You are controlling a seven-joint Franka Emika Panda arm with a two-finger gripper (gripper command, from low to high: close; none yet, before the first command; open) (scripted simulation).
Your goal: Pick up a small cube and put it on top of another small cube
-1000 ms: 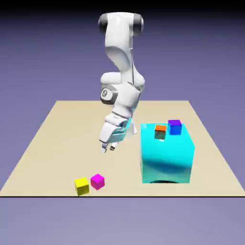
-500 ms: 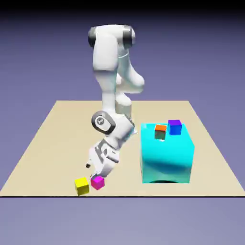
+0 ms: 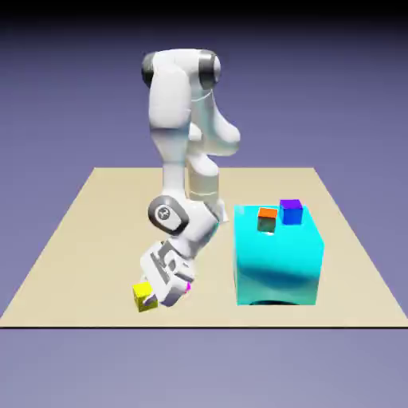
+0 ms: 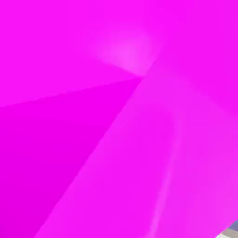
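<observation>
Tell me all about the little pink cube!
The small magenta cube fills almost the whole hand view, bright and smooth like shiny plastic, with three flat faces meeting at a corner. In the exterior view only a sliver peeks out under the white hand near the table's front edge, right beside the small yellow cube.

Glossy white arm (image 3: 177, 119), dark grey joint caps.

I am being watched from above the table (image 3: 72, 239); my hand camera is pressing against the magenta cube (image 4: 116, 116), which both views share.
</observation>
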